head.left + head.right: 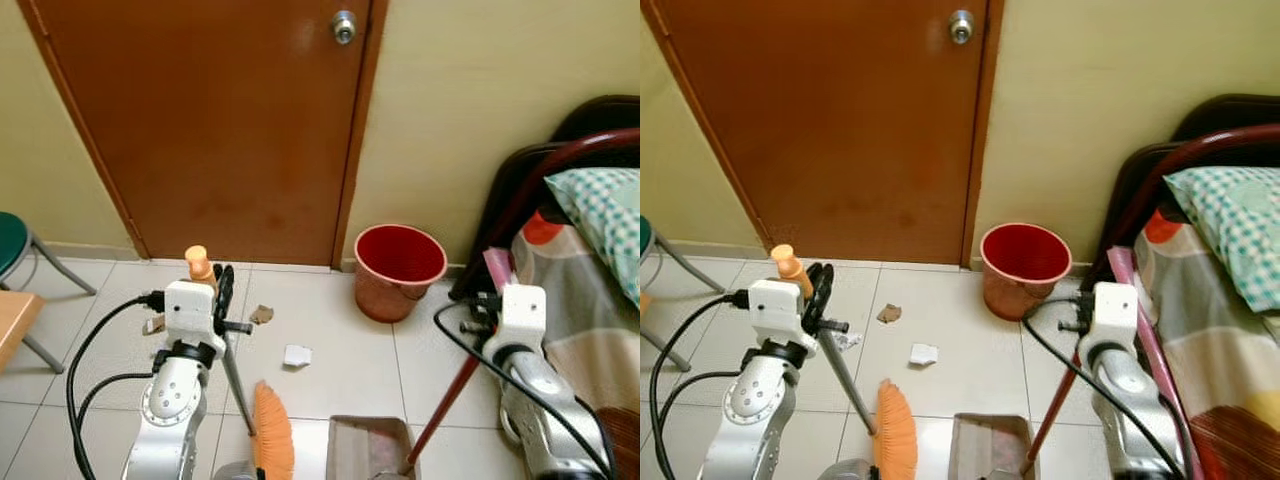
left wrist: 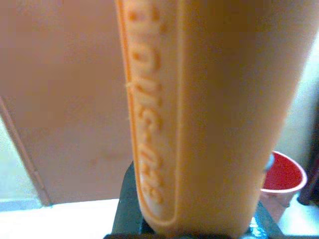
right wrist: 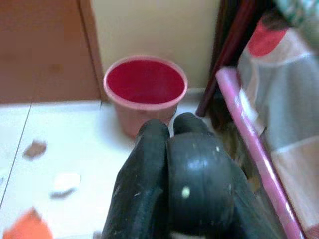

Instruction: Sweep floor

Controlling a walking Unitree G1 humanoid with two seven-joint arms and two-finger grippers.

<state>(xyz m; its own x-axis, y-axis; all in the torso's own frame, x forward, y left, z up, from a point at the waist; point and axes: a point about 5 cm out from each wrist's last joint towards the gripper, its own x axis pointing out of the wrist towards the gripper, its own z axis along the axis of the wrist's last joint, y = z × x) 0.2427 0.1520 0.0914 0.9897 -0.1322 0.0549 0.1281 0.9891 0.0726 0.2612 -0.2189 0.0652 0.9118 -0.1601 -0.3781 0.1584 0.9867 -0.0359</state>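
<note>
My left gripper (image 1: pixel 222 295) is shut on a broom: its orange handle tip (image 1: pixel 200 265) sticks up above the fingers. A grey shaft slants down to the orange bristles (image 1: pixel 272 435) on the tiles. Close up, the handle (image 2: pixel 199 114) shows embossed letters. My right gripper (image 1: pixel 483 300) is shut on the red handle (image 1: pixel 445 410) of a brown dustpan (image 1: pixel 365 445) standing beside the bristles; its fingers (image 3: pixel 149 164) look pressed together. Ahead of the broom lie a white paper scrap (image 1: pixel 297 355), a brown scrap (image 1: pixel 262 314) and another bit (image 1: pixel 153 324).
A red bucket (image 1: pixel 400 270) stands by the wall, right of the shut brown door (image 1: pixel 220 120). A bed with a patterned cover (image 1: pixel 590 280) lines the right side. A green stool (image 1: pixel 10 245) and a wooden corner (image 1: pixel 12 315) are at the left.
</note>
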